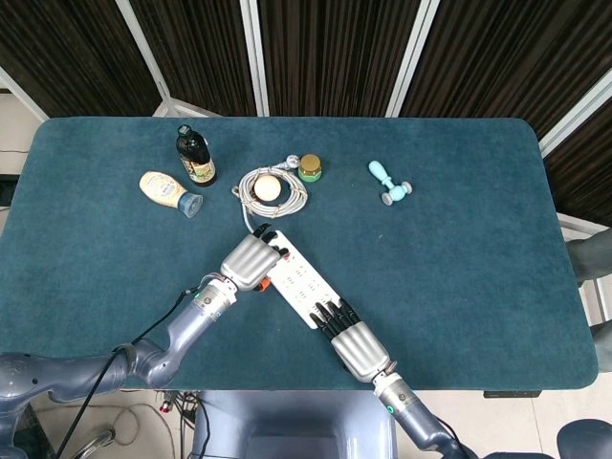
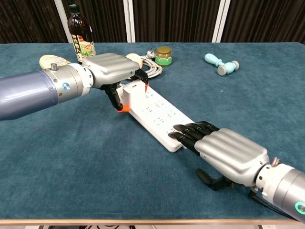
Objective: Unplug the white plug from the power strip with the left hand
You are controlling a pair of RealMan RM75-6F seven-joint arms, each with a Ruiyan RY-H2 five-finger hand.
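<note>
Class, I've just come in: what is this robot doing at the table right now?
The left hand grips the white plug at the far end of the power strip; the plug looks not yet pulled out. The right hand rests its fingertips on the strip's near end, seemingly steadying it. A coiled cable, bottles and small items sit further back.

left hand (image 1: pixel 249 260) over far end of power strip (image 1: pixel 302 285) | right hand (image 1: pixel 350 340) fingertips on near end | coiled cable (image 1: pixel 273 186) beyond
</note>
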